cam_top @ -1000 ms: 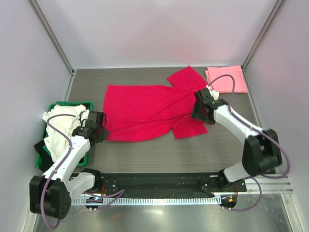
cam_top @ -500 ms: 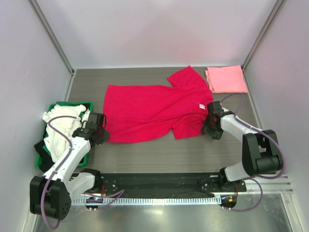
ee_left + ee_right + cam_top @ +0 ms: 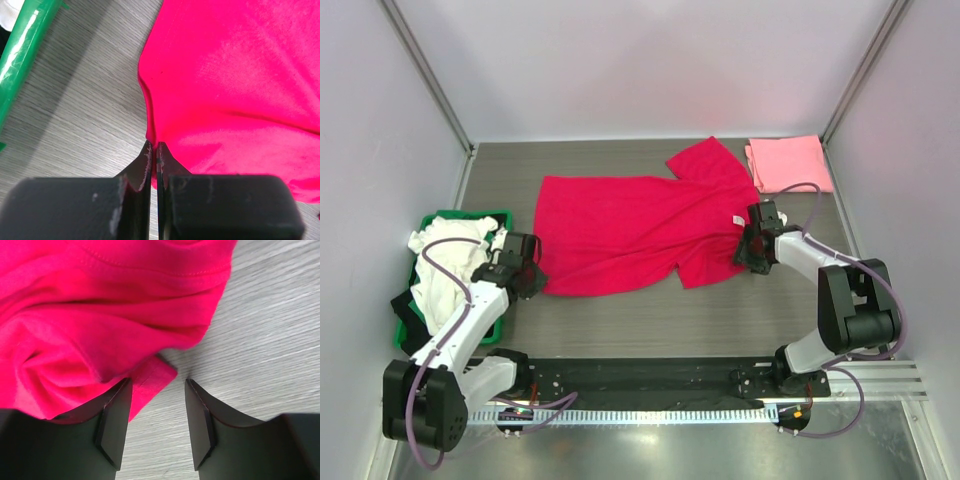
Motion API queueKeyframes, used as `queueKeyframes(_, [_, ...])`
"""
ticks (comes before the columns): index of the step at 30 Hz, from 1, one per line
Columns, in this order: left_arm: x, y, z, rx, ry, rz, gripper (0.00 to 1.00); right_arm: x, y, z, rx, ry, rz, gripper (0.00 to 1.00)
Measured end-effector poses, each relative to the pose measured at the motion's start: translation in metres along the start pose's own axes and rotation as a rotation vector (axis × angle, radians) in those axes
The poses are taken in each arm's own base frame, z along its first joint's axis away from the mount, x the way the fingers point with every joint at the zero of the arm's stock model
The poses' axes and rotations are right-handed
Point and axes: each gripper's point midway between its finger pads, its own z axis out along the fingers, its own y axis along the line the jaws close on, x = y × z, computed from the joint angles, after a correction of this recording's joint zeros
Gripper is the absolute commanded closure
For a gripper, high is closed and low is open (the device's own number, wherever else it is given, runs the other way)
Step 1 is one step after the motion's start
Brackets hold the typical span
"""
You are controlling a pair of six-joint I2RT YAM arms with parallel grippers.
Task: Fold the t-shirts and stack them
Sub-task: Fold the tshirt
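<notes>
The crimson-red t-shirt (image 3: 635, 225) lies spread flat in the middle of the surface (image 3: 640, 315), hem to the left and collar to the right, with its small white neck tag (image 3: 737, 221) showing near the right end. Just beyond its far sleeve, a pink t-shirt (image 3: 790, 163) sits folded in a neat square, close to it but not touching. Left of the hem stands a green crate (image 3: 470, 214) heaped with a white t-shirt (image 3: 445, 255). Something dark (image 3: 405, 308) hangs at the crate's near side; what it is cannot be made out. The left tool (image 3: 527, 272) sits at the near left corner of the hem, between crate and shirt. In the left wrist view its fingers are pressed together with only a hairline slit, and the hem edge runs straight into their tips, so it appears to pinch the cloth. The right tool (image 3: 752, 250) is low at the shirt's near sleeve. Its fingers stand apart, one over a bunched fold of sleeve and the other over bare surface, with a small corner of cloth between them and nothing gripped. The surface is grey with a wood grain, closed in by pale walls (image 3: 640, 70) and metal corner posts. A black rail (image 3: 640, 378), nearer than the shirt, carries both arm bases. Each wrist view shows only a patch of red cloth, and the rest of the shirt is cut off at the frame edges.
</notes>
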Motion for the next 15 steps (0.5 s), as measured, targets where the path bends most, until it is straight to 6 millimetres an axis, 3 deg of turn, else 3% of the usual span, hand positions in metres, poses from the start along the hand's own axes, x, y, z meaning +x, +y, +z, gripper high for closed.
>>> queueKeyframes(11, [0.001,-0.001,0.005,-0.005,0.01,0.003,1.0,0.005,0.008,-0.001,-0.055,0.016,-0.008,0.48])
queueKeyframes(14, [0.001,-0.001,0.005,-0.005,0.01,0.003,1.0,0.001,0.011,0.002,-0.066,0.008,-0.017,0.53])
queueKeyframes(15, [0.001,-0.001,0.005,-0.005,0.009,0.003,1.0,0.0,0.012,0.003,-0.069,0.005,-0.019,0.59])
